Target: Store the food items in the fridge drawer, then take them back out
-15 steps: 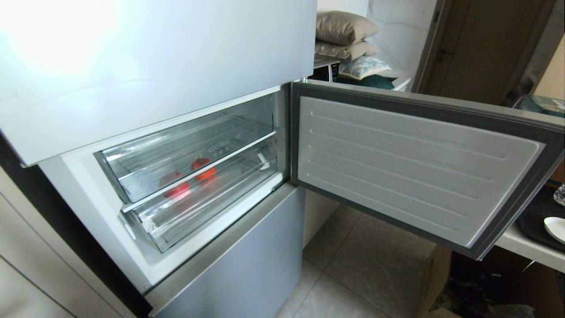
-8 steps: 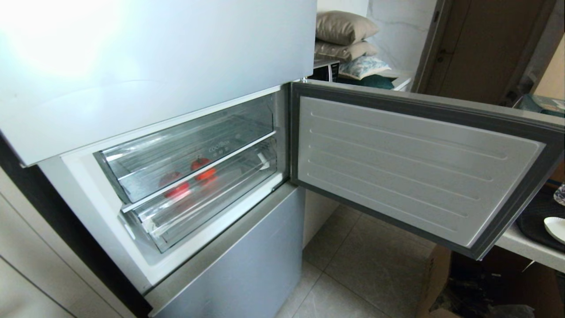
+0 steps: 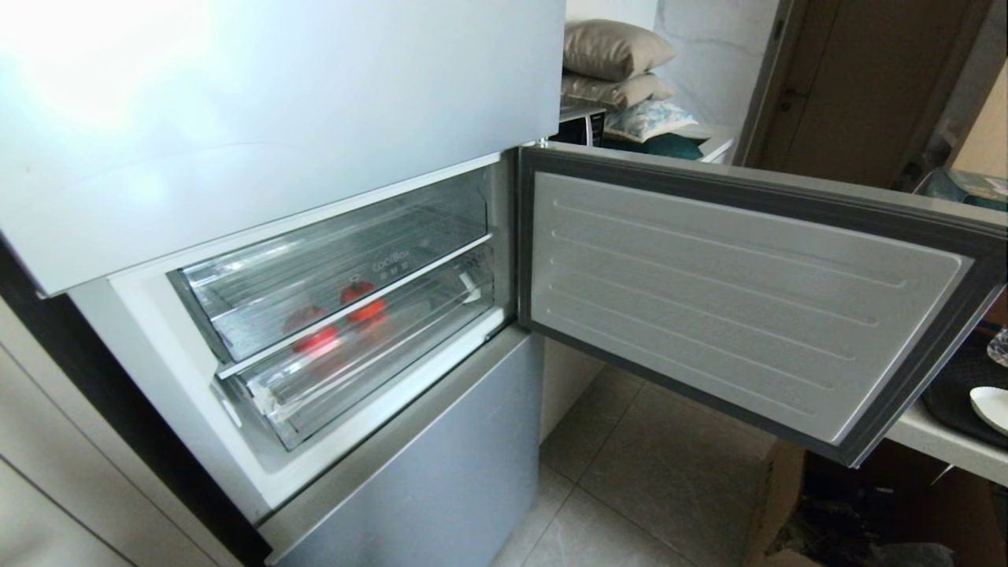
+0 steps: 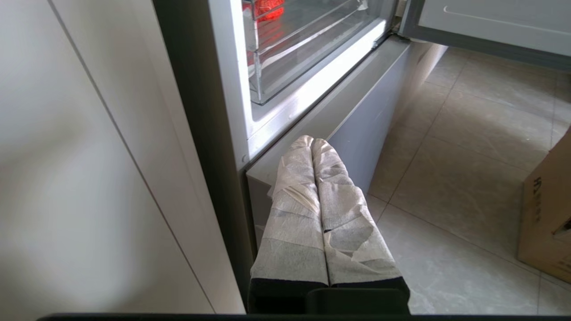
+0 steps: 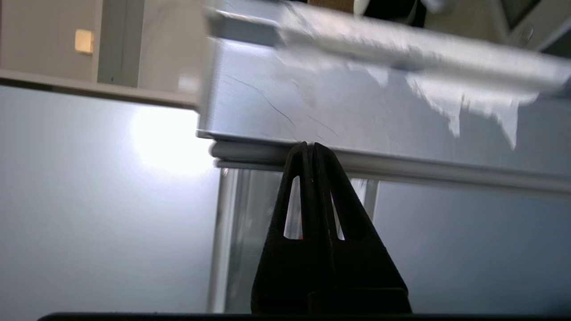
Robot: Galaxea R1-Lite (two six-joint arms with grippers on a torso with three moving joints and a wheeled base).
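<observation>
Left to right: the left tool (image 4: 316, 143), fingers wrapped in pale tape and pressed together on nothing, hangs parked low beside the fridge's grey lower front (image 3: 425, 465). In the open compartment, two orange-red fruits (image 3: 316, 339) lie inside the fridge drawer (image 3: 358, 354), the lower clear one, under the lettered bin (image 3: 331, 264); they show again as a red patch in the left wrist view. The compartment door (image 3: 748, 303) stands swung wide to the right. The right tool (image 5: 309, 145), jaws closed and empty, points at the edge of a grey fridge panel from below and lies outside the head view. Against the head views of a second earlier, drawers, fruits and door are unchanged. Judgement: storing looks done; retrieval has not begun.
</observation>
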